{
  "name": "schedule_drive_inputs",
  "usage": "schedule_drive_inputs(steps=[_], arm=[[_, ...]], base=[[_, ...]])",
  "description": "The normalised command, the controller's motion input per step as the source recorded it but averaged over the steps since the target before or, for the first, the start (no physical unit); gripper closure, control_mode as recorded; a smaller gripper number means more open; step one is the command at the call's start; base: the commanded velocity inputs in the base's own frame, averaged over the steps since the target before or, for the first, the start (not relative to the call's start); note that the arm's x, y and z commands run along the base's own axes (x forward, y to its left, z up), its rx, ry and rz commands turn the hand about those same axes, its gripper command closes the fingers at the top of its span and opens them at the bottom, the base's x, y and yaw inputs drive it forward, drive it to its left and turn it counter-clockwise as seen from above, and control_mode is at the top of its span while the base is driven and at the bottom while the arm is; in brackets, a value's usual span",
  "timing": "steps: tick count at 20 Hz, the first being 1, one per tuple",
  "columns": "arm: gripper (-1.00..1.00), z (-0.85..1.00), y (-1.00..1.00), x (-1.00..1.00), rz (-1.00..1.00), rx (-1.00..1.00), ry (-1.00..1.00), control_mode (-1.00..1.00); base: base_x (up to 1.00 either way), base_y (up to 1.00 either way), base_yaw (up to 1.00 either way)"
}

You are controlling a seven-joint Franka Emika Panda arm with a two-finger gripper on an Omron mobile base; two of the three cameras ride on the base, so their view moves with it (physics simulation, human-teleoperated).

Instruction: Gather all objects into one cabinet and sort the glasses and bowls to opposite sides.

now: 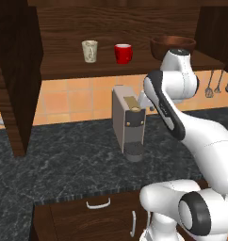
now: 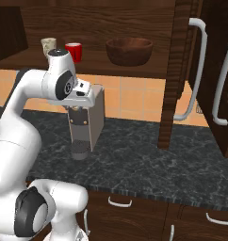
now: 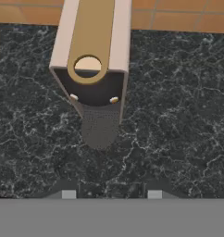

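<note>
Left base view: the cabinet (image 1: pixel 134 66) is seen open across the top of the frame. On its shelf a cream cup (image 1: pixel 89 51) stands upper centre-left, a red mug (image 1: pixel 123 53) just right of it, and the bowl (image 1: pixel 172 45) at upper right, partly hidden by the arm. A coffee machine (image 1: pixel 129 123) stands mid-frame on the dark counter (image 1: pixel 64 164).

Right base view: the cup (image 2: pixel 48 45) and mug (image 2: pixel 74 51) are seen at upper left, the bowl (image 2: pixel 129 51) well apart, upper centre. A white bar handle (image 2: pixel 196 70) is seen on the open door, right.

Hand view: the gripper (image 3: pixel 108 194) is pointed down at the counter, with the machine at top centre. The fingertips (image 3: pixel 68 194) are set partly apart; nothing is held.
</note>
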Motion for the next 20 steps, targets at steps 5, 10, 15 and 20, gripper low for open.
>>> schedule_drive_inputs(steps=[5,10,15,20], arm=[[-1.0,0.12,0.0,-0.18,0.0,-0.07,-0.24,-1.0],[-1.0,0.71,0.0,-0.34,0.0,-0.11,-0.43,-1.0],[-1.0,0.84,0.0,-0.82,0.0,0.0,-0.45,-1.0],[-1.0,0.43,-0.01,-1.0,0.0,0.0,-0.59,-1.0]], base=[[0.0,0.0,0.0],[0.0,0.0,0.0],[0.0,0.0,0.0],[0.0,0.0,0.0]])
